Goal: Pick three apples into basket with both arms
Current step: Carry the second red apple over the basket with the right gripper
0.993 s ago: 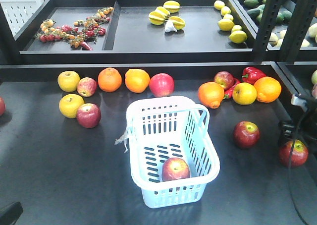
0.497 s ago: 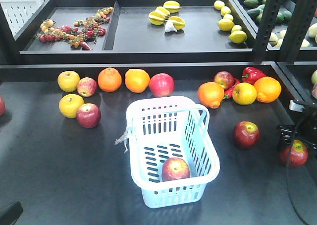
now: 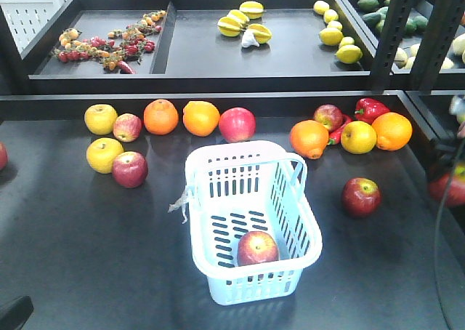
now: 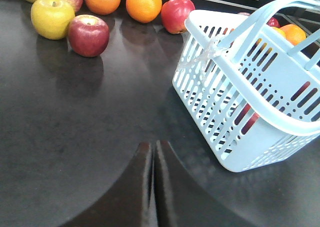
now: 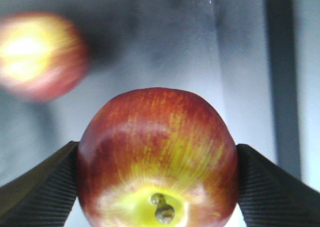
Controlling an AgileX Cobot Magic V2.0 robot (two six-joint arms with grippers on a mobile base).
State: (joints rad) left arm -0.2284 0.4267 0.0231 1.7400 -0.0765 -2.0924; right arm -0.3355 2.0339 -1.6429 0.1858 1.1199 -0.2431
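A pale blue basket (image 3: 197, 215) stands mid-table with one dark red apple (image 3: 257, 248) inside. My right gripper (image 5: 157, 159) is shut on a second red-and-yellow apple (image 5: 155, 127), stem toward the camera; in the front view this apple (image 3: 450, 188) shows blurred at the right edge, above the table. Another red apple (image 3: 361, 197) lies to the basket's right, blurred in the right wrist view (image 5: 40, 54). One more red apple (image 3: 129, 169) lies to the left, beside a yellow one. My left gripper (image 4: 153, 148) is shut and empty, low over the table left of the basket (image 4: 220, 102).
Along the back edge of the dark table (image 3: 87, 235) lies a row of yellow apples, oranges (image 3: 160, 116), red apples and a red pepper (image 3: 370, 109). Raised trays behind hold small fruits and lemons. A black shelf post (image 3: 392, 32) stands at the right.
My right gripper has lifted its apple off the table and upward at the right edge. The left gripper, the basket and the other fruit have not moved.
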